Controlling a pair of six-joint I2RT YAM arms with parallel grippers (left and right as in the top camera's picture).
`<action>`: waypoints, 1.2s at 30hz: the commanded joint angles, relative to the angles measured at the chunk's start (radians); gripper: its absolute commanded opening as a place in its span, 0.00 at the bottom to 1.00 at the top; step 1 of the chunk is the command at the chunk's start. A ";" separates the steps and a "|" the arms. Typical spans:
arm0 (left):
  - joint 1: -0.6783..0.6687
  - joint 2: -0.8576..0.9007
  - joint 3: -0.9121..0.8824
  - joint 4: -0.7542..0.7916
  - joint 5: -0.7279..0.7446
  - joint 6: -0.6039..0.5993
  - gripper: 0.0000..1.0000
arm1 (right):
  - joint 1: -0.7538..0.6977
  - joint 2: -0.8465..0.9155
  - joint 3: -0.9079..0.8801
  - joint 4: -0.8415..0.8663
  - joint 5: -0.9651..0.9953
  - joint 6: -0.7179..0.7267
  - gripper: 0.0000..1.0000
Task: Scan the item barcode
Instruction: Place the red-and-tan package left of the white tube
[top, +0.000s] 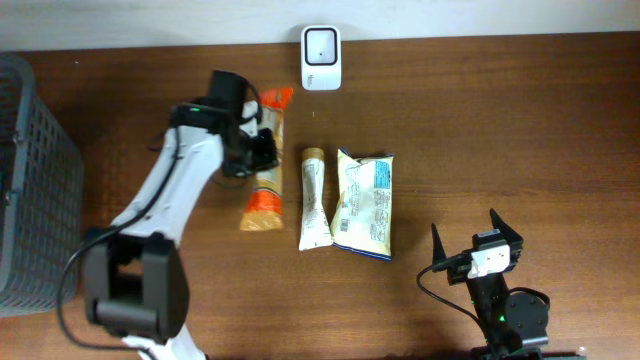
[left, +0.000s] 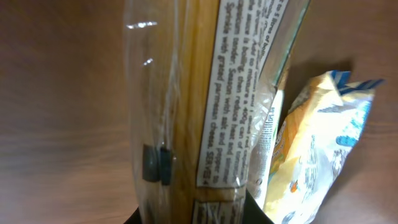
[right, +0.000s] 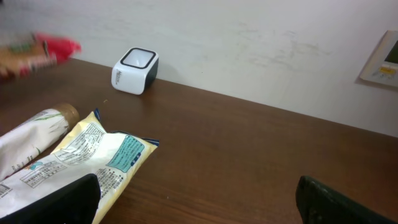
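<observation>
Pinching pasta packet (top: 262, 205), left tool (top: 260, 150); long axis seemingly toward scanner (top: 321, 45); right tool (top: 465, 228) wide.

Tabletop (top: 500, 130) open right of scanner (top: 321, 45) — snack bag (top: 364, 205), tube (top: 314, 200) crowd centre — basket (top: 30, 180) walls left

A dark brown wooden table (top: 520, 130) fills nearly the whole overhead view, its grain running lengthwise and its surface showing a faint sheen. Along its far edge it meets a pale, off-white wall (right: 249, 43), plain apart from faint scuffs in the paint. On that wall, at the right edge of the right wrist view, a beige panel (right: 380, 59) is mounted, cut off by the frame. A grey mesh basket (top: 40, 170) stands at the table's left end. The light is soft and even, and shadows are weak.
</observation>
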 joint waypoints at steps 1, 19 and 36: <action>-0.076 0.060 0.015 0.013 -0.015 -0.233 0.00 | -0.004 -0.005 -0.008 0.000 -0.005 0.004 0.99; -0.186 0.132 -0.064 -0.096 -0.211 -0.291 0.00 | -0.004 -0.005 -0.008 0.000 -0.005 0.004 0.99; -0.100 0.024 0.251 -0.243 -0.138 0.060 0.88 | -0.004 -0.005 -0.008 0.000 -0.005 0.004 0.99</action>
